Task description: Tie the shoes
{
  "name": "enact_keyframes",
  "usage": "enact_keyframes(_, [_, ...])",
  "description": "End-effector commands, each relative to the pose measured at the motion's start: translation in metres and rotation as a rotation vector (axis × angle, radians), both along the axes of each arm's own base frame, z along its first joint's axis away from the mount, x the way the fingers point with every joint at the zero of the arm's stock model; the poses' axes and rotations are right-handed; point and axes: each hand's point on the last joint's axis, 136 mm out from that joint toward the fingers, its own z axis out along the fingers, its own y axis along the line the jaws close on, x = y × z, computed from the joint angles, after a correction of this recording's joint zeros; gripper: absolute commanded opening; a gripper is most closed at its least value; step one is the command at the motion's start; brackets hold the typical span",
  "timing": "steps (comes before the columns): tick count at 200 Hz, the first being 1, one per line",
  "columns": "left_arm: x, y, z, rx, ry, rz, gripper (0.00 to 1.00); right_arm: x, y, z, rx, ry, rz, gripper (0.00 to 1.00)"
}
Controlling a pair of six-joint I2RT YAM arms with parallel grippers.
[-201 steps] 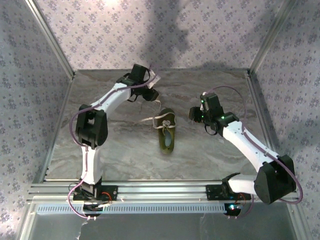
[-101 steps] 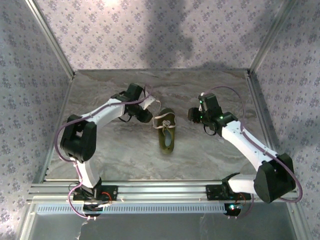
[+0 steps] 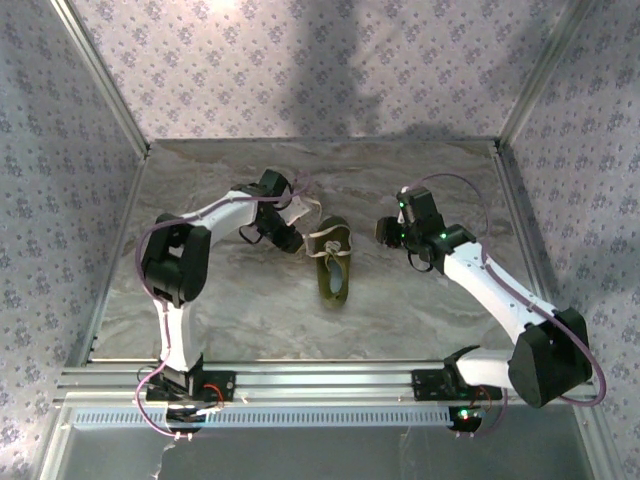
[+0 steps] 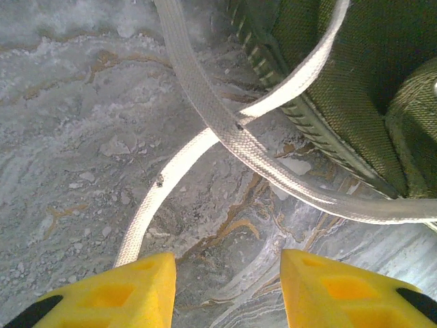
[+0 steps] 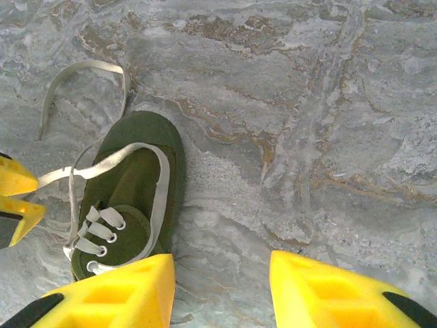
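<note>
Left gripper (image 4: 227, 277) now nearer shoe (image 3: 334, 266) — jaws spread, lace (image 4: 205, 116) ahead

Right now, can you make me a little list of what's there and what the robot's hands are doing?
Shoe: green, flat on the table between the two arms.
Laces: white, loose, crossing on the table beside the shoe; no bow.
Left gripper: open, low over the laces, nothing between its jaws.
Right gripper: open, above bare table beside the shoe, holding nothing.
</note>
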Motion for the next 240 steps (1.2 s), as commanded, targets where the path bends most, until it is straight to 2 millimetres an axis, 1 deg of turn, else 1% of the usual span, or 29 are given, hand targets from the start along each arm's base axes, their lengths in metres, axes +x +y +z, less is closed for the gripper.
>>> enact_keyframes(1, [-0.003, -0.001, 0.001, -0.011, 0.040, -0.034, 0.44, -0.005, -0.001, 0.004, -0.019, -0.003, 0.013, 0.42])
enact_keyframes(44, [0.005, 0.004, -0.009, 0.026, 0.048, -0.033, 0.44, -0.006, 0.000, 0.005, -0.018, -0.002, 0.017, 0.42])
enact_keyframes(89, [0.013, 0.006, -0.012, 0.058, 0.037, -0.035, 0.43, -0.006, 0.001, 0.006, -0.019, -0.002, 0.020, 0.42])
enact_keyframes(99, [0.013, 0.006, -0.010, 0.056, 0.037, -0.037, 0.40, -0.006, 0.001, 0.006, -0.020, -0.002, 0.021, 0.42])
enact_keyframes(116, [0.012, 0.002, -0.001, 0.024, 0.014, -0.047, 0.38, -0.006, 0.001, 0.006, -0.021, -0.003, 0.022, 0.42])
enact_keyframes(133, [0.015, 0.001, 0.009, 0.003, -0.037, -0.048, 0.38, -0.006, 0.001, 0.007, -0.025, -0.007, 0.019, 0.41])
enact_keyframes(145, [0.018, 0.004, 0.012, 0.011, -0.062, -0.037, 0.40, -0.006, -0.002, 0.008, -0.038, -0.020, 0.003, 0.41])
enact_keyframes(163, [0.025, 0.011, 0.009, 0.048, -0.076, -0.014, 0.43, -0.006, -0.016, 0.013, -0.102, -0.062, -0.063, 0.48])
enact_keyframes(173, [0.025, 0.012, 0.007, 0.059, -0.071, -0.013, 0.45, -0.007, -0.024, 0.017, -0.137, -0.079, -0.103, 0.53])
enact_keyframes(184, [0.024, 0.012, 0.004, 0.065, -0.058, -0.014, 0.48, -0.009, -0.031, 0.018, -0.159, -0.088, -0.127, 0.56])
enact_keyframes(190, [0.023, 0.012, 0.002, 0.070, -0.049, -0.015, 0.52, -0.010, -0.033, 0.018, -0.164, -0.085, -0.133, 0.57])
enact_keyframes(200, [0.022, 0.012, -0.002, 0.076, -0.034, -0.016, 0.52, -0.011, -0.034, 0.018, -0.168, -0.085, -0.134, 0.57])
enact_keyframes(240, [0.015, 0.010, -0.012, 0.099, 0.012, -0.037, 0.48, -0.012, -0.033, 0.016, -0.167, -0.078, -0.128, 0.57])
